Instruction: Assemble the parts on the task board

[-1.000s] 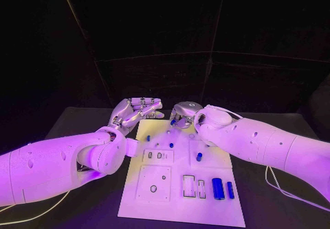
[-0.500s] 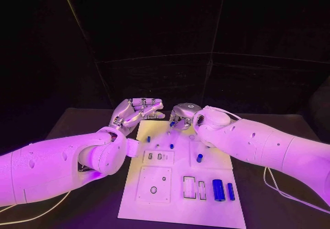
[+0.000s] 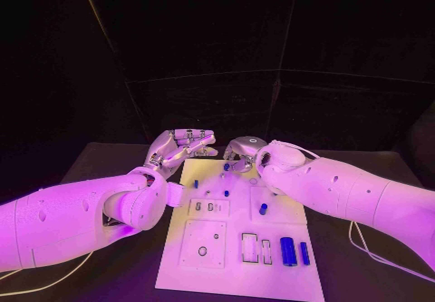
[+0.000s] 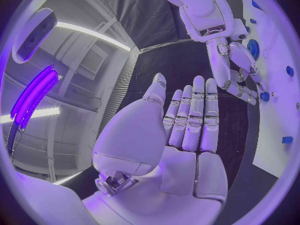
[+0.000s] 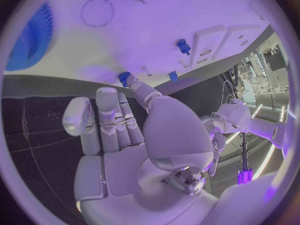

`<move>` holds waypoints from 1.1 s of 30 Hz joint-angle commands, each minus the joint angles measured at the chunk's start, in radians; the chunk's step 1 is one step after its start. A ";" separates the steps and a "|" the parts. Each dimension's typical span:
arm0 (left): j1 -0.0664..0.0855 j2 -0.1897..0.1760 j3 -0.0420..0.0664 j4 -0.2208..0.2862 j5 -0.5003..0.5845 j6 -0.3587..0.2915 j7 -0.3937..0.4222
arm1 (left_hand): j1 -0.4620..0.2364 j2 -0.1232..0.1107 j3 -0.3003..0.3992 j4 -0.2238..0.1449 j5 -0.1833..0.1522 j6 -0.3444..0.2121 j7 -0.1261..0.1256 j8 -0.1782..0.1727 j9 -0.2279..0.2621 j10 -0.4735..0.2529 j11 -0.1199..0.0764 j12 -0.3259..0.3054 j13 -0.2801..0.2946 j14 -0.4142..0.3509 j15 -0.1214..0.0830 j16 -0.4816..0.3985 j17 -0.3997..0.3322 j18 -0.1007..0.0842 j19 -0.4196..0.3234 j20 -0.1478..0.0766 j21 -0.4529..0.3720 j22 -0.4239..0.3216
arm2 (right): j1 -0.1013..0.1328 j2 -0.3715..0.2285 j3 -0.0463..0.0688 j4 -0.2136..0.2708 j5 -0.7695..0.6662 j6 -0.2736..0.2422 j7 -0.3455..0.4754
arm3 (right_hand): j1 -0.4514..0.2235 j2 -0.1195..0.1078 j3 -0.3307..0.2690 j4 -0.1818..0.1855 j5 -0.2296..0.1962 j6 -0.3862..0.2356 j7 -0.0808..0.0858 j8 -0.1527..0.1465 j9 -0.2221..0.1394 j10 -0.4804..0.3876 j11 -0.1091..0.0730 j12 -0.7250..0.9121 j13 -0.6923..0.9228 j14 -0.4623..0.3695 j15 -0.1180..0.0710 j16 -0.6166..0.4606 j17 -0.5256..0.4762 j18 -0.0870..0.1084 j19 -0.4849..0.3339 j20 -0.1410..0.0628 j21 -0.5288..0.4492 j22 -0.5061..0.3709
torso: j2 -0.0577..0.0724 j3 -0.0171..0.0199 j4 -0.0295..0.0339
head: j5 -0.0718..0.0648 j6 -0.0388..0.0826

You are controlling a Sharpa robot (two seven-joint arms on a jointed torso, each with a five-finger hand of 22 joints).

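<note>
The white task board [image 3: 237, 264] lies in the middle of the table. My left hand [image 3: 181, 146] hovers flat by the board's far left corner, with its fingers [image 4: 194, 116] straight and nothing in it. My right hand [image 3: 243, 153] hangs over the board's far edge. One fingertip [image 5: 134, 86] touches a small blue peg [image 5: 124, 77], which the head view shows just under the hand [image 3: 225, 166]; the other fingers stand apart from it. A blue gear [image 5: 28, 37] lies flat on the board close by. More blue pegs [image 3: 195, 184] [image 3: 263, 207] stand further down the board.
A large blue cylinder [image 3: 287, 250] and a thin blue bar [image 3: 303, 251] lie at the board's near right, beside two rectangular slots [image 3: 248, 245]. A raised square plate with holes [image 3: 205, 242] sits at the near left. White cables [image 3: 363, 242] trail over the black table.
My right hand has opened a little above the far edge, and the blue peg under it shows slightly clearer of the fingers. The left hand has stayed where it was.
</note>
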 commanded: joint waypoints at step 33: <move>0.005 -0.003 0.000 -0.039 -0.006 0.024 0.009 | 0.004 0.008 0.001 -0.011 -0.002 0.005 0.004 -0.004 -0.001 0.000 0.003 -0.006 -0.001 0.004 0.005 -0.006 0.004 0.014 0.006 0.002 -0.007 -0.003 | 0.034 -0.336 0.033 0.243 0.209 0.143 -0.135 | 0.074 -0.053 -0.344 0.273 0.138 -0.029 -0.022 0.034 0.009 0.296 -0.047 1.046 1.030 0.106 -0.031 0.460 0.690 -0.059 0.242 -0.028 0.161 0.370 | -0.009 0.0047 -0.0240 | -0.009 0.018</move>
